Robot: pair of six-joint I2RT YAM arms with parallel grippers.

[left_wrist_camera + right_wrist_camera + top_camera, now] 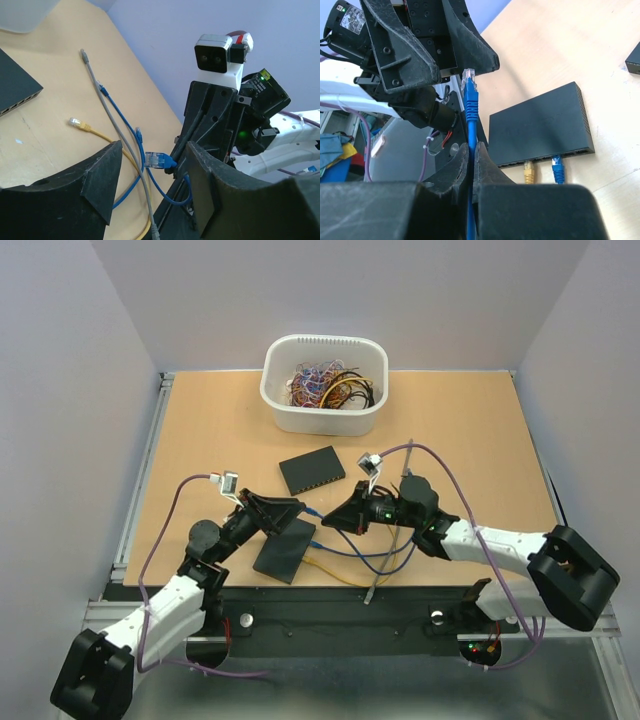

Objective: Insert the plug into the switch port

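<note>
Black switches number two on the wooden table [460, 440]: the near switch [285, 550] lies close to the arm bases, and the far switch [311, 469] sits further back, in front of one white bin [320, 418] holding a tangle of coloured wires. The near switch already carries two plugs in its front ports, one yellow plug [529, 173] and one blue plug [558, 170] side by side. Loose on the table are one grey cable [107, 107], one yellow cable [100, 134] and two loose blue connector ends. The right gripper [472, 147] has its fingers pressed together on a blue cable [471, 120], whose clear-tipped plug [469, 79] sticks out level just ahead of the fingertips, in the air and in no port. The left gripper [155, 147] is spread wide and holds nothing; the held plug shows in the gap between its fingers, just in front of them. The two grippers face each other closely above the near switch's far edge.
</note>
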